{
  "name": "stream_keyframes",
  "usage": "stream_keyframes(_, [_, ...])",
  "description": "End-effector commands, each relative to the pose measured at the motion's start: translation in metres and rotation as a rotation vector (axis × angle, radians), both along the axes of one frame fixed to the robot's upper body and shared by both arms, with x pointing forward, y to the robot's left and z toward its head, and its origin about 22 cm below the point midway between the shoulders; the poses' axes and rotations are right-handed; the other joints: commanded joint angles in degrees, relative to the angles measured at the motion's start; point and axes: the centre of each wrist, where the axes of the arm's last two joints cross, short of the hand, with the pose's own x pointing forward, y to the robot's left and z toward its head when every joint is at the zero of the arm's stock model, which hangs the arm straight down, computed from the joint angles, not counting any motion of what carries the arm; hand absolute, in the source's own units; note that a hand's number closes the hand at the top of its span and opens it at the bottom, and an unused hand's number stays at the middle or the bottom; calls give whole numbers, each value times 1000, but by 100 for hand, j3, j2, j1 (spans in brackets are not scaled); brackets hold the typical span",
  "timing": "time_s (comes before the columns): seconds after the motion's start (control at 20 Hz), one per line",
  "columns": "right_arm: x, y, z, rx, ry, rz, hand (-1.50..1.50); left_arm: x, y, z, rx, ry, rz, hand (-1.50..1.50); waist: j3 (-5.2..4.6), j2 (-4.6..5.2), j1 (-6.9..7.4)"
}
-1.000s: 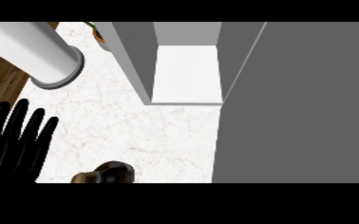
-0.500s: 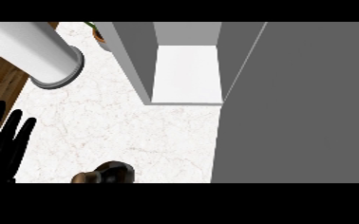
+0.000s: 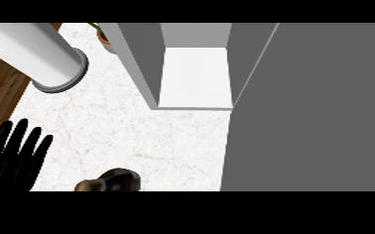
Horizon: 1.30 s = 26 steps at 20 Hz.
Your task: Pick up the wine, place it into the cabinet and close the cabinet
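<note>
The wine bottle [image 3: 111, 181] is a dark brown shape seen from above at the bottom edge of the marble counter [image 3: 124, 129]. Beyond it, the grey cabinet [image 3: 139, 59] stands open, showing a bare white shelf [image 3: 195, 77]. Its door [image 3: 300, 109] is swung out and fills the right side of the view. My left hand [image 3: 22, 151] shows at the lower left edge, open with fingers straight up, apart from the bottle and to its left. My right hand does not show.
A tall white cylinder [image 3: 40, 54] stands at the counter's upper left. A potted plant [image 3: 106, 35] sits behind the cabinet's left wall. Dark wood floor [image 3: 11, 87] shows past the counter's left edge.
My left hand slid mostly out past the left edge half a second ago and is now back in view. The bottle and cabinet have not moved.
</note>
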Motion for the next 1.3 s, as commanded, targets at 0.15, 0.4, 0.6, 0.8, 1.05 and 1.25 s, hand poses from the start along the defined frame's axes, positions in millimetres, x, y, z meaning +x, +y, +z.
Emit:
stream_keyframes(0.15, [-28,-8,16,19,-34,53,-150,2,17,-36,-96,-4,-54,-150,7,14,-35])
stream_keyframes(0.4, [-28,-10,13,20,-41,31,-150,-8,47,-64,-64,-28,20,-150,10,11,-34])
stream_keyframes(0.6, [-18,-1,19,23,-44,30,-150,-5,15,-86,-50,0,-8,-150,9,18,-26])
stream_keyframes(0.8, [-25,0,26,37,-44,24,-150,-2,46,-100,-54,18,17,-150,8,18,-39])
stream_keyframes(1.05, [-25,-10,19,23,-63,42,-150,-14,16,-132,-49,11,6,-150,12,14,-40])
stream_keyframes(1.25, [-23,-5,31,19,-53,30,-150,6,19,-140,-56,23,-40,-150,9,21,-47])
